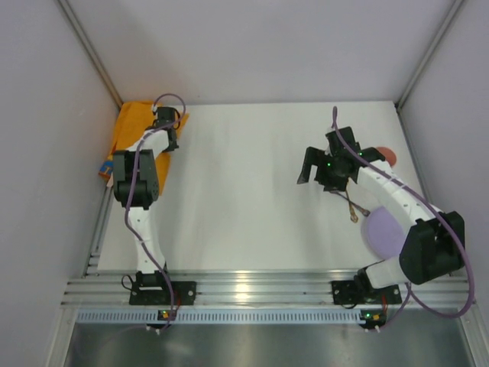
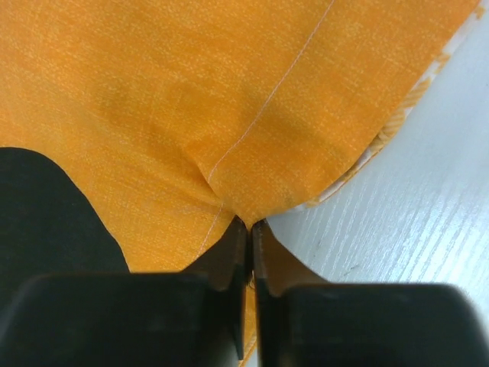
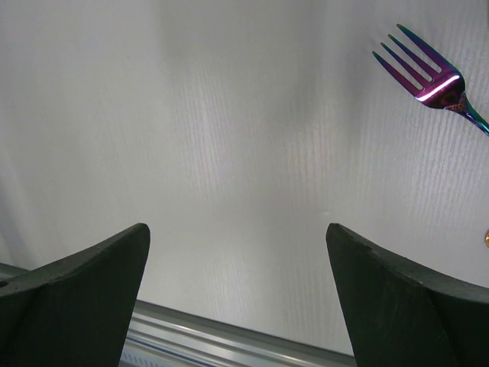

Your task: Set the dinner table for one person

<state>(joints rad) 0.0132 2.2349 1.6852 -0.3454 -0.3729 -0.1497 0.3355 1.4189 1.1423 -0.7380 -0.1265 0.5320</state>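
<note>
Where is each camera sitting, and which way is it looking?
Top external: above and behind the arms, looking down at the white table; left arm and right arm show.
Left wrist: on the left arm, facing down past the left jaws, shut on the orange placemat.
Right wrist: facing down between the open right jaws at table and a rainbow fork.
Shared: top and left wrist both see the orange placemat.

The table (image 1: 244, 191) was a plain white, matte, flat rectangle. It lay level across the middle of the top view, its far edge in the frame's upper third.
</note>
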